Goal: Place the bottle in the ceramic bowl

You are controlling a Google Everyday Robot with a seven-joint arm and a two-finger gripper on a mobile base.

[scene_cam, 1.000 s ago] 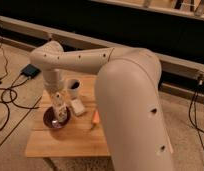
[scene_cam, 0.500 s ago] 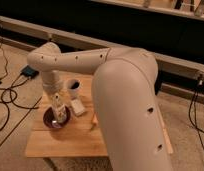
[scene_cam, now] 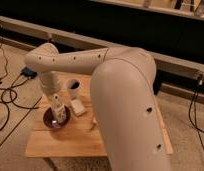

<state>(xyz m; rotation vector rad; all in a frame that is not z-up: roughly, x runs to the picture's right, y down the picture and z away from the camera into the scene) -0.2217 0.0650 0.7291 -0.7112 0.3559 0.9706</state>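
**Q:** Gripper (scene_cam: 54, 96), at the left of the table (scene_cam: 65, 142): where do you read it in this view?

**A:** You find it at the end of the downward-bent forearm, directly over the ceramic bowl (scene_cam: 49, 121) and at the top of the bottle (scene_cam: 58, 112). You cannot tell whether it clasps the bottle or has let go, because the contact does not show.

**Q:** And the bottle?

**A:** It stands roughly upright with its base inside the bowl, on the near-left part of the table. The white cup (scene_cam: 73, 88) stands farther back, just right of the arm. A small white block (scene_cam: 77, 106) lies just right of the bowl.

**Q:** What has changed over the last second?

**A:** Very little that you can see. The arm has shifted slightly to the left over the bowl, and the bottle stays within it. On that evidence the placing appears done or nearly done. You should lift straight up. A sideways withdrawal could tip the slim bottle over the shallow rim.
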